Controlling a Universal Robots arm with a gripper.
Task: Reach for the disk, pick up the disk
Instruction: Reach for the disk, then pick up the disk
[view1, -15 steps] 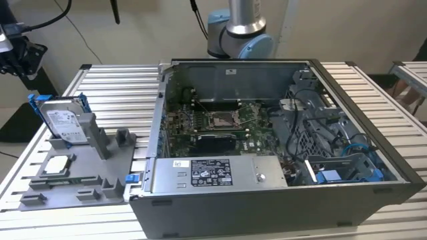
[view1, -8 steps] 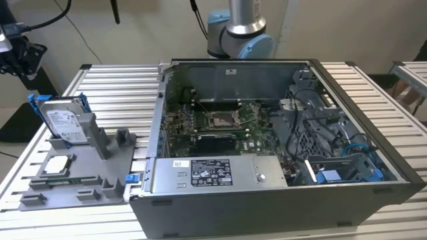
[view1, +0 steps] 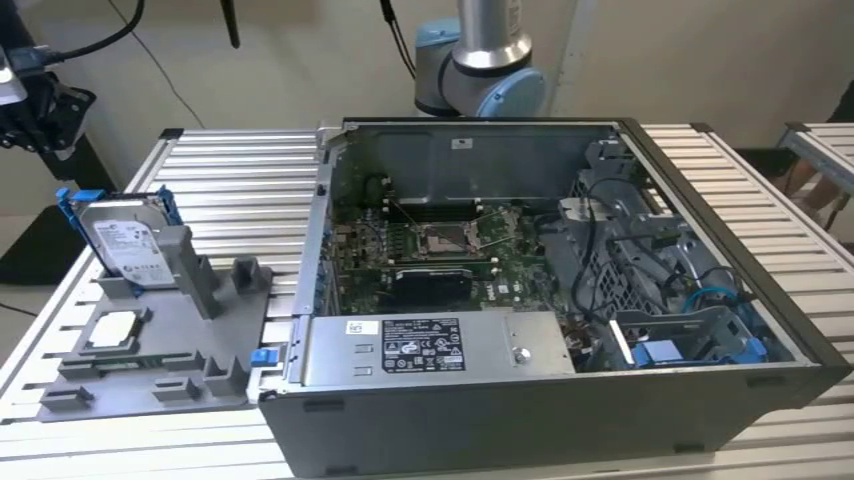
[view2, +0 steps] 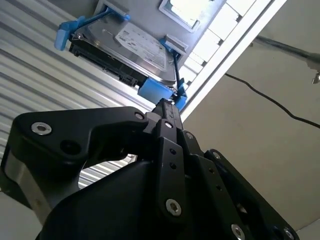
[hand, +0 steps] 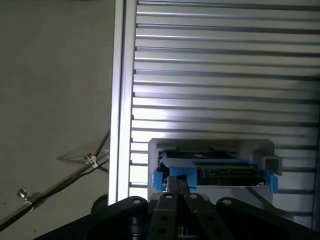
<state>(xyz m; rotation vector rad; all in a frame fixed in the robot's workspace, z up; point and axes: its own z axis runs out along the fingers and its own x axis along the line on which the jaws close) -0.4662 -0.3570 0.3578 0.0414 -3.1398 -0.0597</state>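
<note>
The disk (view1: 127, 240) is a silver-grey drive with a white label in a bright blue bracket. It stands tilted on edge in a grey holder at the exterior view's left. It also appears in both wrist views (view2: 135, 45) (hand: 210, 167). My black gripper (view1: 38, 125) hangs off the table's edge at the exterior view's far left, higher than the disk and apart from it. In both wrist views its fingertips (view2: 167, 107) (hand: 177, 182) meet, with nothing between them, and point toward the disk's blue bracket.
An open computer case (view1: 561, 250) takes up the middle and the exterior view's right of the slatted table (view1: 227, 170). The grey holder plate (view1: 160, 380) also carries a small square silver chip (view1: 114, 330). A cable (hand: 60, 175) runs over the floor beyond the table edge.
</note>
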